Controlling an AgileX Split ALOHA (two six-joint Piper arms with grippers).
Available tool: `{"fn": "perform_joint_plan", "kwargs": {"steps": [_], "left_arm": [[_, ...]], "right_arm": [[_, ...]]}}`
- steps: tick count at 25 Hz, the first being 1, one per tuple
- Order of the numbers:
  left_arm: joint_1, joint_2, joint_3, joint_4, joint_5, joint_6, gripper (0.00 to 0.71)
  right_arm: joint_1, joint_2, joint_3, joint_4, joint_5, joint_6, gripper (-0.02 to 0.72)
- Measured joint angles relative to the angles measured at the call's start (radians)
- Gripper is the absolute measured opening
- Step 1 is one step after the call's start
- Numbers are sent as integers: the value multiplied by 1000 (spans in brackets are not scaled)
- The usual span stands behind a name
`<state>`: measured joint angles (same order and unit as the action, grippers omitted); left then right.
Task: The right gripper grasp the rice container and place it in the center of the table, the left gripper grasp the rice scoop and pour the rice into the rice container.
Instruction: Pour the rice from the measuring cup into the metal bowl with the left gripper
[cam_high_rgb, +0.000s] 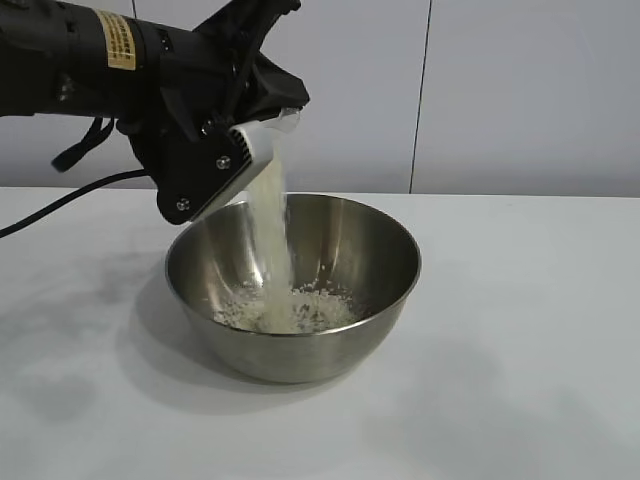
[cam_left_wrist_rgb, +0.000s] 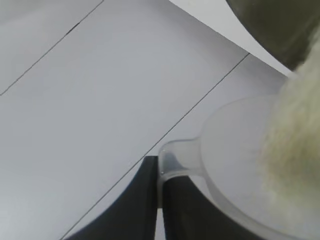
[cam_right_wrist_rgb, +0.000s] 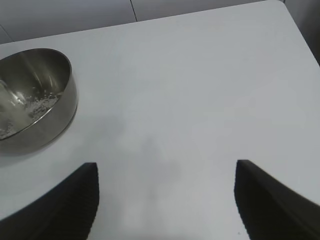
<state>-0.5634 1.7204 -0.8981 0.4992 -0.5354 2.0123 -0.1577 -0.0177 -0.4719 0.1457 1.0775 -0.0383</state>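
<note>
Steel bowl (cam_high_rgb: 300, 300) mid-table, open surround

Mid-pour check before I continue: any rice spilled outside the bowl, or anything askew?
Nothing stands out. The rice streams from the tilted rice scoop in the left gripper straight into the rice container; no grains show on the table.

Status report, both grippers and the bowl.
Left gripper shut on scoop, tipped over bowl, rice streaming in. Right gripper open, empty, off to the side above table. Nothing in the way.
</note>
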Motion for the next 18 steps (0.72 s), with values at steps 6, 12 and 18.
{"fn": "perform_joint_plan", "kwargs": {"steps": [6,12,18], "left_arm": [[0,0,0,2,1,104,12],[0,0,0,23,2,162,12],[0,0,0,26,55,72,12]], "right_arm": [[0,0,0,0,0,0,516],[0,0,0,0,0,0,516],[0,0,0,0,0,0,516]]}}
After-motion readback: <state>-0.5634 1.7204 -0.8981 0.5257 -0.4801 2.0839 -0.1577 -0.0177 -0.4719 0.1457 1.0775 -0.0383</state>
